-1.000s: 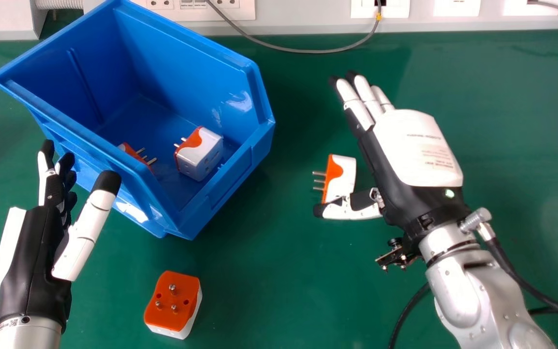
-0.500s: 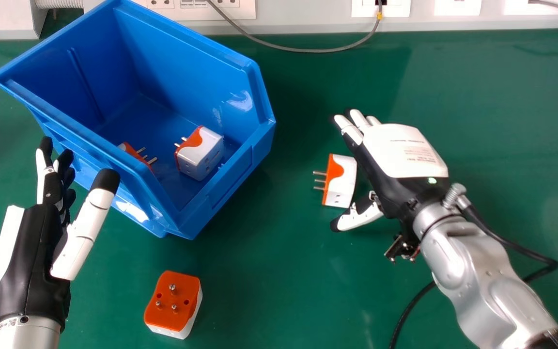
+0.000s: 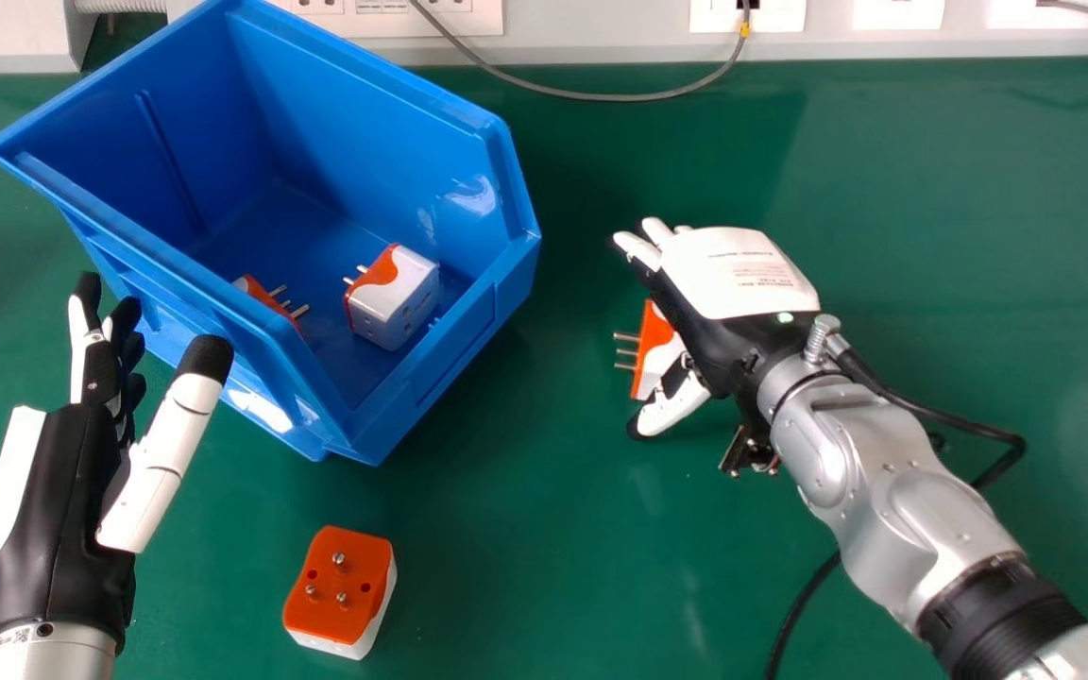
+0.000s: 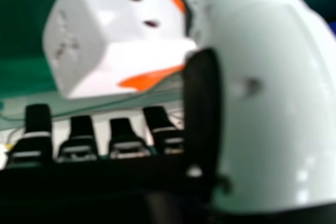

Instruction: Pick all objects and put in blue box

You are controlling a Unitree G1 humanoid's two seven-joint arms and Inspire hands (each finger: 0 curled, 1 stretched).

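Observation:
My right hand [image 3: 728, 283] is over the right part of an orange and white adapter [image 3: 657, 354], fingers beyond it and thumb on its near side, open. In the right hand view the adapter [image 4: 121, 35] lies between the hand's fingers [image 4: 123, 135] and its thumb. Another adapter [image 3: 338, 587] stands pins up on the table near the front. Inside the blue box [image 3: 431, 378] are a white and orange adapter [image 3: 395, 300] and a second one [image 3: 265, 300], partly hidden by the wall. My left hand [image 3: 62, 501] is open beside the box's near left side.
The green table [image 3: 941, 208] extends to the right of the box. A grey cable [image 3: 591, 95] loops along the back edge below the wall sockets [image 3: 412, 17]. A black cable [image 3: 804, 604] runs by my right forearm.
My right hand has come down and toward the left, so that it now covers part of the adapter. The left hand stays nearly where it was.

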